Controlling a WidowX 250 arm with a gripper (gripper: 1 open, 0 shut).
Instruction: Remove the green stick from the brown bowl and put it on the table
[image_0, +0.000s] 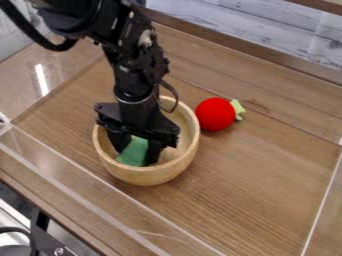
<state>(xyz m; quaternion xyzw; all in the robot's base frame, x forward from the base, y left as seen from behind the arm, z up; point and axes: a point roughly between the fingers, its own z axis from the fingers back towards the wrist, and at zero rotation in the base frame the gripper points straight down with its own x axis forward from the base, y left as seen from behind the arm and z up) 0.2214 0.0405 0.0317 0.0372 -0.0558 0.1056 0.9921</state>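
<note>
The green stick (132, 152), a flat light-green bar, lies inside the brown bowl (155, 177), partly hidden from me. That bowl is round, light-brown wood with a thick rim, sitting upright on the table (254, 190), left of the frame's centre. The tabletop is brown wood grain, stretching across most of the frame.

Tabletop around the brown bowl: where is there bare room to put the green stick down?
Widest bare patch: the table right of the brown bowl in the picture, below the red toy. A smaller one lies left of the bowl, toward the clear wall. Crowded: inside the bowl, with the gripper at the green stick.
</note>
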